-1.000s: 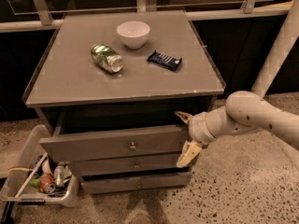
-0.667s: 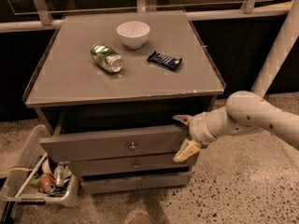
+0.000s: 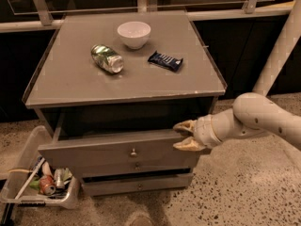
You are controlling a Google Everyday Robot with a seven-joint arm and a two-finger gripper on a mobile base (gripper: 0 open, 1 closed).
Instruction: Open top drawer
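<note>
Cream plastic, two-fingered, the pincer [image 3: 187, 135] sat at the right end of the top drawer [image 3: 94, 154]. Its fingers [image 3: 185, 126] were spread apart, one above the other, with the drawer's upper right corner about level with the gap between them. We could not tell whether either finger was touching the wood. The arm reached in from the right, low over the speckled floor.

The top drawer stood partly out of the cabinet, its front well forward of the two smaller drawer fronts [image 3: 136, 186] below it, with a dark gap open behind. Its small round knob [image 3: 134, 152] at centre was free, well left of the pincer.

On the bench [image 3: 70, 86] above lay a white bowl [image 3: 134, 33], a green can [image 3: 107, 58] on its side and a dark snack bar [image 3: 165, 60], all apart from one another. A bin of rubbish [image 3: 28, 178] stood on the floor at the left.

We judged the pull not to have begun and the task largely still to do. The next move, as we saw it, called for a steady straight draw toward the front, keeping the drawer square so its end did not bind.
</note>
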